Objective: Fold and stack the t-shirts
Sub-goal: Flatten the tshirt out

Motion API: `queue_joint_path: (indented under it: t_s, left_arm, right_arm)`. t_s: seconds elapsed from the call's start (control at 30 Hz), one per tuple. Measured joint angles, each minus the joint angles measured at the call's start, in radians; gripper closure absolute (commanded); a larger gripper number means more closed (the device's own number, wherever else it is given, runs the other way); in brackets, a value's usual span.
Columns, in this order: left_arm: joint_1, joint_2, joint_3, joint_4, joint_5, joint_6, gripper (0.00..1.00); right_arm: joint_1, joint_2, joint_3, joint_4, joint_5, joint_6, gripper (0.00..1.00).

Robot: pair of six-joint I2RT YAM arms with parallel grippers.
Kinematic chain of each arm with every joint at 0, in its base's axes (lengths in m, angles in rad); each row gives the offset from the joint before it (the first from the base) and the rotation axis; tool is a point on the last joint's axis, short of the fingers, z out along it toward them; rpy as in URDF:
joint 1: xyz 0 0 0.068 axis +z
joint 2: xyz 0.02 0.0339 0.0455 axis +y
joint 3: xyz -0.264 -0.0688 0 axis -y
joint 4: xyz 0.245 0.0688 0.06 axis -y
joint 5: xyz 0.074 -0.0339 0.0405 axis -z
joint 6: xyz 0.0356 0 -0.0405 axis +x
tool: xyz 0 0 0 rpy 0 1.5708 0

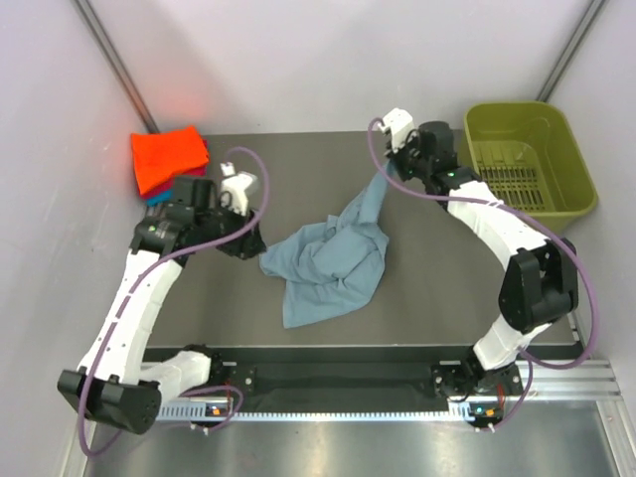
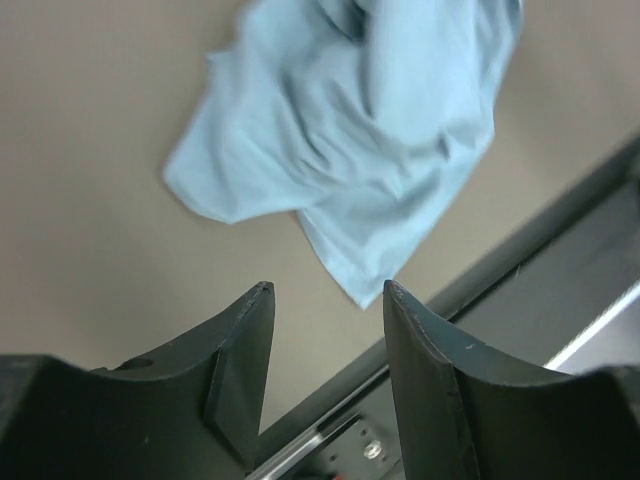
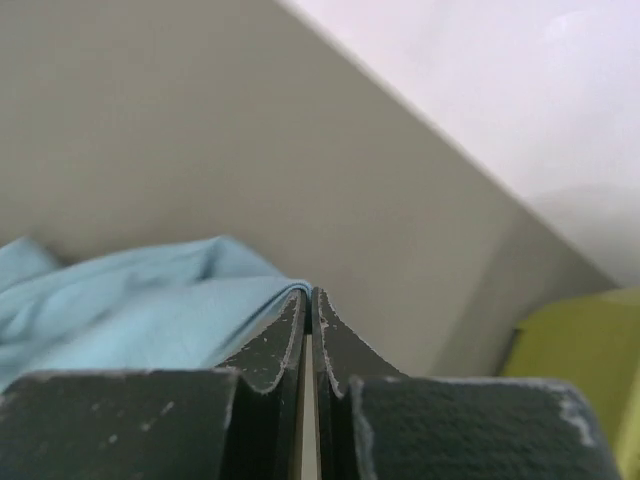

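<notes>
The blue shirt [image 1: 333,260], pinched only at the tips of the right gripper [image 3: 310,292] (left gripper [image 2: 328,290] parted, empty, cloth just ahead), may slip if tugged.

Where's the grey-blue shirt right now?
Top view, centre: the grey-blue shirt lies crumpled, one corner pinched by the right end effector, the open left end effector beside its left edge.

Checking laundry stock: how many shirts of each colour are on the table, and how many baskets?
Grey-blue shirt: 1
Orange shirt: 1
Red shirt: 1, only an edge shows
Teal shirt: 1, only an edge shows
Basket: 1
Total: 5
</notes>
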Motion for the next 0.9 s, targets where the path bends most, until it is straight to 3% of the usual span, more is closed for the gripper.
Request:
queue_joint_path:
  t_s: [0.23,0.53,0.9]
  left_arm:
    - [-0.252,0.136,0.000,-0.084,-0.086,0.167,0.50]
    - [-0.491,0.205,0.000,-0.155,-0.149,0.252,0.50]
    - [-0.613,0.314,-0.095,-0.175,-0.160,0.249,0.55]
  right_arm:
    - [-0.055,0.043,0.096,0.053,0.050,0.001,1.00]
    - [-0.061,0.068,0.101,0.054,0.069,-0.003,1.00]
    - [-0.068,0.068,0.101,0.052,0.071,-0.009,1.00]
